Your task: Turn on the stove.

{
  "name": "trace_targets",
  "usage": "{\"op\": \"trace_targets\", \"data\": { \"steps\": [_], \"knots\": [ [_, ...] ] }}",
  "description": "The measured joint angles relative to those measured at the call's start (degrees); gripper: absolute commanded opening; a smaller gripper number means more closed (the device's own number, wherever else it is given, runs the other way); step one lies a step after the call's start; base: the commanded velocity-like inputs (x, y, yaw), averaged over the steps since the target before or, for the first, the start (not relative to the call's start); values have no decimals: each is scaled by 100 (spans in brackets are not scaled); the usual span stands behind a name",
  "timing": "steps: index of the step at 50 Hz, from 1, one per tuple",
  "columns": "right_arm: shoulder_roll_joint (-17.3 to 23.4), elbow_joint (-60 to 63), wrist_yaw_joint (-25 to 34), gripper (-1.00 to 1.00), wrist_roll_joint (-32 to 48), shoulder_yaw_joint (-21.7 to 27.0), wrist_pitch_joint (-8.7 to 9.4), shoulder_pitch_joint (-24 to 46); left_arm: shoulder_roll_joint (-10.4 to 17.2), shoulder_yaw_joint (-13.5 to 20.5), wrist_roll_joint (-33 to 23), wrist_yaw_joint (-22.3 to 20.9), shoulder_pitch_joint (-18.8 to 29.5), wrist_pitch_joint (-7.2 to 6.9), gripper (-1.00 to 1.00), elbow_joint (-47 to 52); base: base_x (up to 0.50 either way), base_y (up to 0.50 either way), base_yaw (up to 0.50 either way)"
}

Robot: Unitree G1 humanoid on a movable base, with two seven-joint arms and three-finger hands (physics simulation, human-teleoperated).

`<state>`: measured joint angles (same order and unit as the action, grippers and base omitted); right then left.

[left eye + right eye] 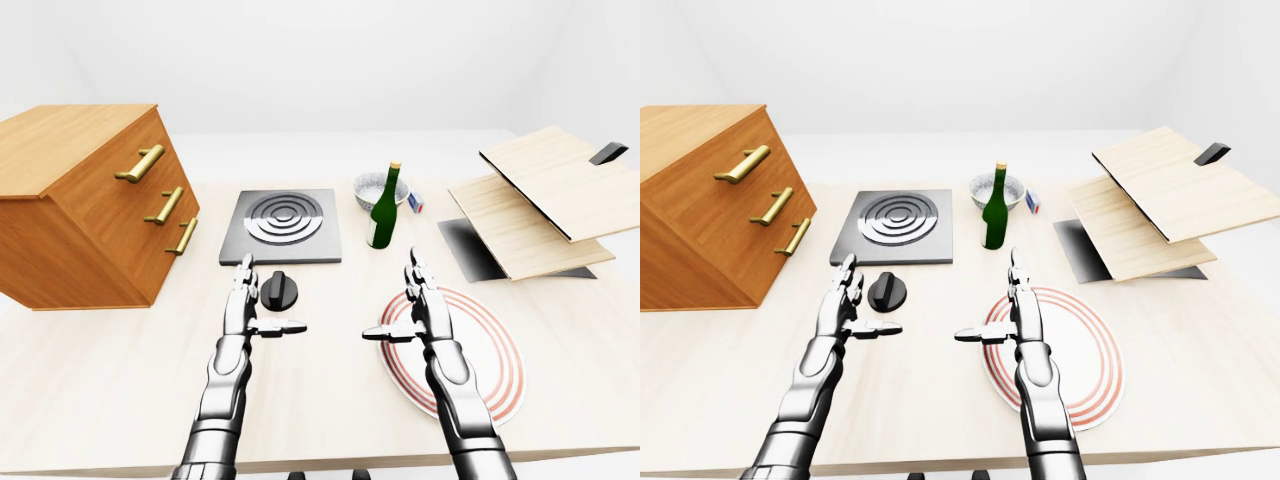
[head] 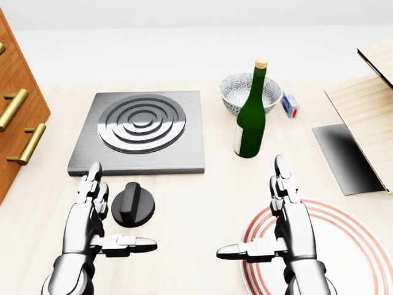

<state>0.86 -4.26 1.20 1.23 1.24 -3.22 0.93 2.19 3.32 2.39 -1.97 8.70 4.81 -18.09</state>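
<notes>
The stove (image 2: 140, 131) is a grey square plate with ring burners on the pale table, upper left of the head view. Its black round knob (image 2: 132, 205) lies on the table just below the plate. My left hand (image 2: 104, 215) is open, fingers straight, thumb out, right beside the knob on its left, not touching it. My right hand (image 2: 270, 218) is open too, over the left edge of a red-ringed plate (image 2: 344, 246), well right of the knob.
A green bottle (image 2: 251, 117) stands right of the stove, a patterned bowl (image 2: 236, 92) behind it, a small can (image 2: 290, 104) beside that. A wooden drawer chest (image 1: 90, 205) stands at the left. Stacked wooden boards (image 1: 550, 200) lie at the right.
</notes>
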Motion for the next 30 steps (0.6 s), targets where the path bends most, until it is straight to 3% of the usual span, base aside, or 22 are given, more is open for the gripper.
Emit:
{"op": "trace_targets", "data": {
  "steps": [13, 30],
  "knots": [
    [8, 1, 29, 100, -29, 18, 17, 9, -74, -125, -123, 10, 180, 19, 100, -919, 0, 0, 0],
    [8, -21, 39, 100, -39, 16, 22, 25, -225, -311, -514, 208, -89, 19, 100, -631, 0, 0, 0]
  ]
}}
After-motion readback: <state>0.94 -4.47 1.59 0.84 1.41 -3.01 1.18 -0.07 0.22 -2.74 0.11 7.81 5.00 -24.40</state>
